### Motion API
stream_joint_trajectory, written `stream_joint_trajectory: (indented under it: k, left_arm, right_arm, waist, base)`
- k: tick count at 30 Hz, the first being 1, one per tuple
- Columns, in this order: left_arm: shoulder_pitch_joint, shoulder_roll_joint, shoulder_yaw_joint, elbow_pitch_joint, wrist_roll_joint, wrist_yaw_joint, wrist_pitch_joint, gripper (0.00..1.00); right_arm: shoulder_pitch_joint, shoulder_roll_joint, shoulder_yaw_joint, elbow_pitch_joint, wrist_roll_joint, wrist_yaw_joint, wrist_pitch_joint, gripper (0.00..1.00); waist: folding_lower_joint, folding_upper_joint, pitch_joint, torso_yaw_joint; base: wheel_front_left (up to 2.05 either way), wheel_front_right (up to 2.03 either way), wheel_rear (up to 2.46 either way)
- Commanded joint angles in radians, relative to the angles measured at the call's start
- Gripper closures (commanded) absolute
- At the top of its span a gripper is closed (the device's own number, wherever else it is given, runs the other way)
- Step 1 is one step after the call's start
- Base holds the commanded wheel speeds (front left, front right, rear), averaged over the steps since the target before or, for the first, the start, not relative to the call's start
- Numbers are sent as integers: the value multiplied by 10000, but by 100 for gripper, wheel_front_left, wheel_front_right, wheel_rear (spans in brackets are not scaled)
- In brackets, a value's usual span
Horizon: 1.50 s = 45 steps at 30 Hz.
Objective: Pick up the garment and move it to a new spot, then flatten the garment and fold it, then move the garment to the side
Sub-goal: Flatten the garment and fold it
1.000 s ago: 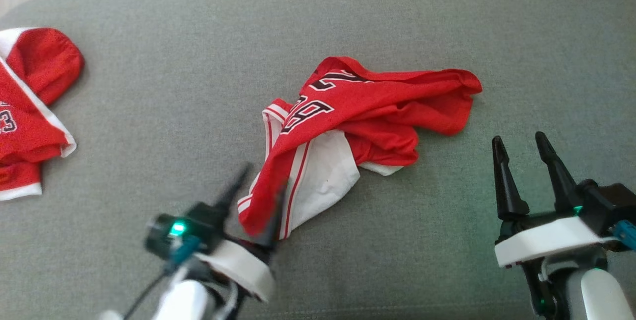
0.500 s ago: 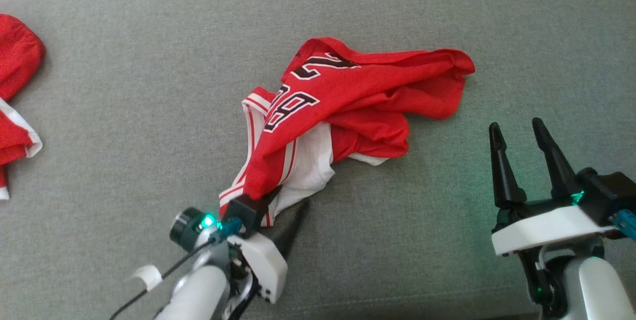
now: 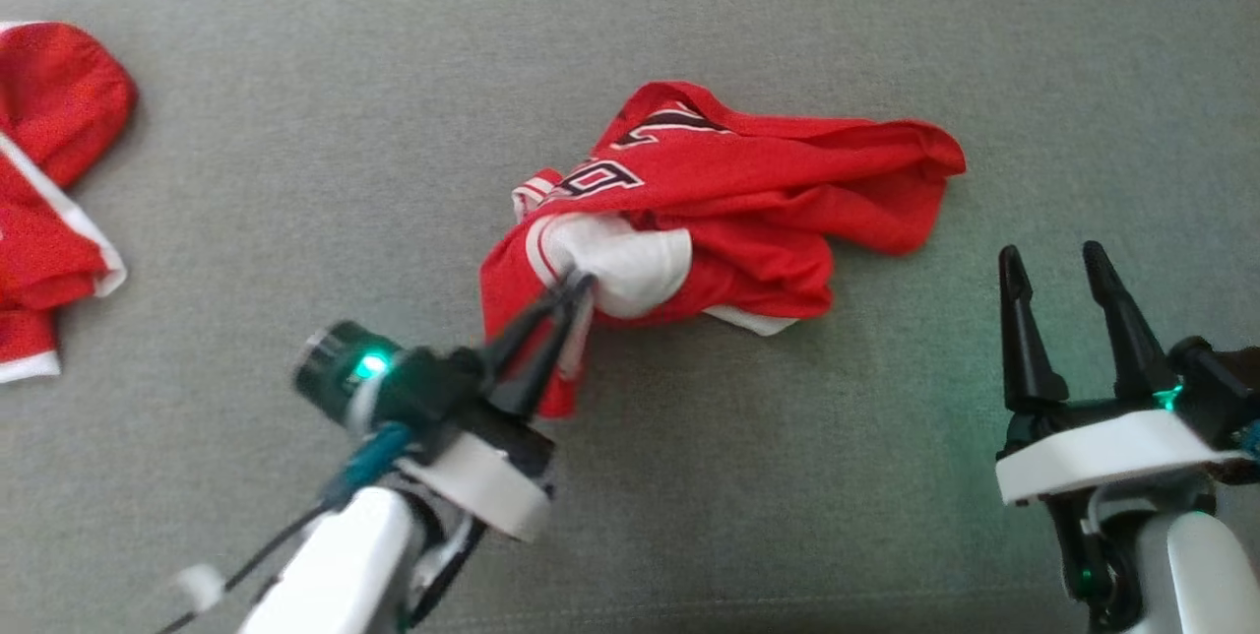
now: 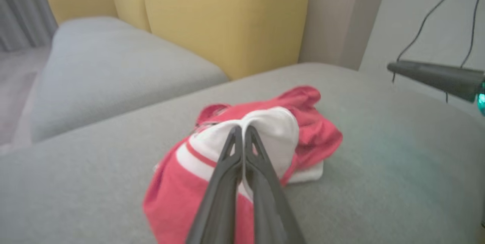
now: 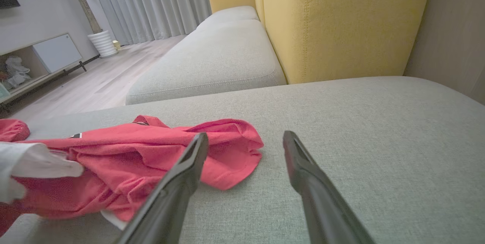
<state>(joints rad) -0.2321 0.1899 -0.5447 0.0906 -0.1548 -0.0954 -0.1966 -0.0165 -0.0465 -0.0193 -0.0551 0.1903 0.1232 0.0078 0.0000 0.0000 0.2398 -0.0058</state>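
The garment (image 3: 748,191) is a crumpled red jersey with white trim and dark numbers, lying mid-cushion. My left gripper (image 3: 579,285) is shut on its white-trimmed near edge, which is bunched and lifted over the rest. The left wrist view shows the two fingers pressed together on that white fold of the garment (image 4: 273,130). My right gripper (image 3: 1055,258) stands open to the right of the garment, clear of it. In the right wrist view the garment (image 5: 151,149) lies left of the open right gripper (image 5: 245,135).
A second red and white garment (image 3: 49,181) lies at the cushion's left edge. The grey cushion (image 3: 295,171) stretches around both. Yellow backrests (image 5: 341,20) and another grey seat (image 5: 216,54) stand beyond, with a wood floor (image 5: 94,81) and a white cabinet (image 5: 57,52).
My left gripper has shut on the garment's near edge and carried it up and forward over the pile, bunching the white part. The right gripper stayed open. The head camera shifted.
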Motion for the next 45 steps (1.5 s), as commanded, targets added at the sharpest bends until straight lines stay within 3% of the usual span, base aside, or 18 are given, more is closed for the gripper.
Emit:
stream_joint_trajectory:
  k: [1,5,9,13,17,18,19,20,24,28,45]
  left_arm:
    - [22,312,586,-813,-125,144,-113,100]
    - [286,834,1337,-2046,-248,578,11,100]
    - [549,1360,2200,-2289,-499,958,249,100]
    - [697,1524,2657,-1462,-965,1000,328,100]
    - [578,1330,2685,-9,-1523,705,309,100]
    - [528,1236,2660,337,-1638,648,306,79]
    - [472,1136,2635,639,-1724,614,277,24]
    - [426,1036,2610,903,-1811,574,236,0]
    - [324,718,2628,1549,-1990,635,-25,0]
    - [418,442,2880,1527,-2110,981,-327,0]
    - [1407,280,3120,-1017,-1066,2608,-392,0]
  right_arm:
    - [-250,-37,136,-308,115,75,-76,0]
    - [-257,-37,56,-287,156,75,-51,0]
    - [-291,-37,36,-280,201,75,-34,0]
    - [-373,-37,47,-257,267,75,-17,0]
    - [-465,-37,63,-217,297,75,13,0]
    - [-486,-37,73,-207,302,75,9,0]
    - [-503,-37,79,-199,299,75,1,0]
    - [-513,-37,83,-191,303,75,-5,0]
    - [-526,-37,64,-187,296,75,-21,0]
    - [-505,-37,25,-194,230,75,-10,0]
    - [-67,-37,144,-402,-175,75,305,0]
  waist:
    - [0,0,-83,108]
    - [0,0,-145,223]
    - [0,0,-107,255]
    - [0,0,30,180]
    - [0,0,216,57]
    - [0,0,247,23]
    - [0,0,271,-5]
    - [0,0,287,-29]
    - [0,0,289,-81]
    - [0,0,122,-66]
    - [0,0,-1069,86]
  base:
    - [0,0,0]
    - [0,0,0]
    - [0,0,0]
    - [0,0,0]
    - [0,0,0]
    - [0,0,0]
    - [0,0,0]
    - [0,0,0]
    - [0,0,0]
    - [0,0,0]
    - [0,0,0]
